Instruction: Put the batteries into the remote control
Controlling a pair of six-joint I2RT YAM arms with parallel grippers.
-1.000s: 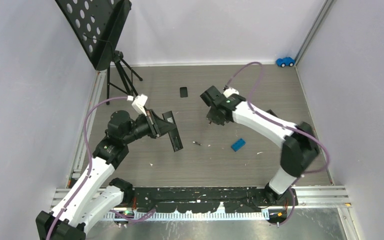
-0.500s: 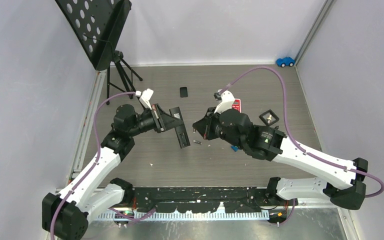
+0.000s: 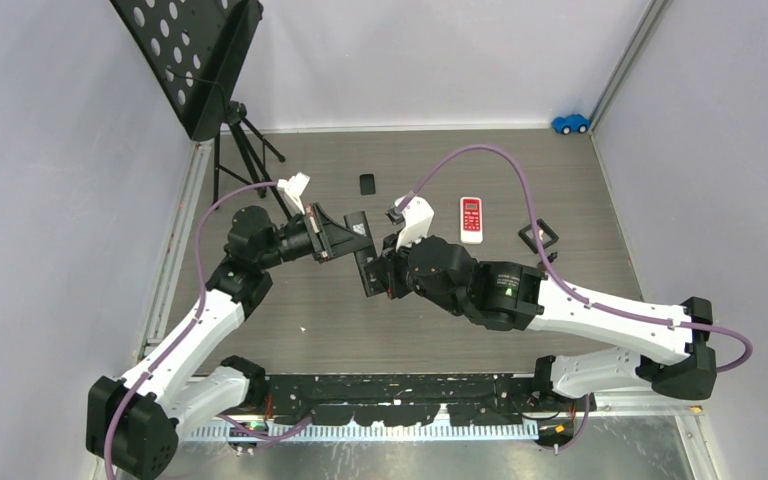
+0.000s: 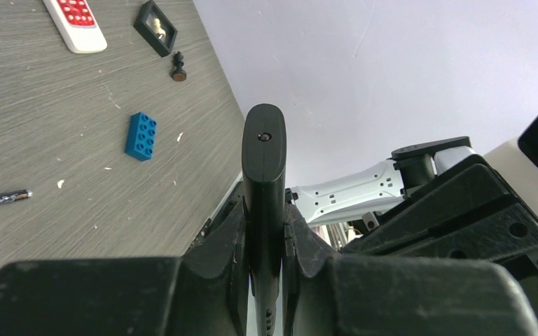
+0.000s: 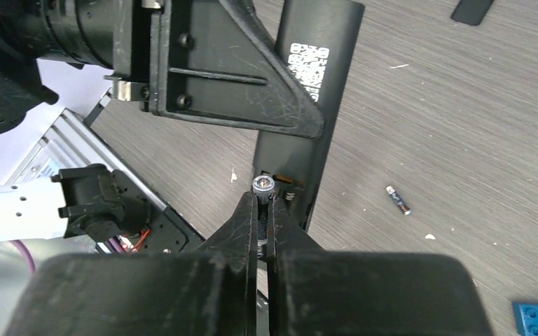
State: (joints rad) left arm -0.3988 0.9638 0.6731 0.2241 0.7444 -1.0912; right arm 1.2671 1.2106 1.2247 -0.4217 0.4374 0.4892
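Black remote control [image 5: 316, 84] is clamped edge-on in the left claw [image 4: 265, 234], lifted above the middle of the grey wood-grain counter [image 5: 462, 112]. The right claw [image 5: 263, 210], closed narrow, pinches a small battery [image 5: 263, 184] with a silver end, held just beside a recess in the remote's back. A second battery [image 5: 397, 199] lies loose on the counter to the right, with a blue block [image 4: 141, 136] farther right.

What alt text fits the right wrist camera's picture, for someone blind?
The right gripper pinches a small battery at the slot of a black remote that the left gripper holds above a wooden table. A second battery lies loose on the table.
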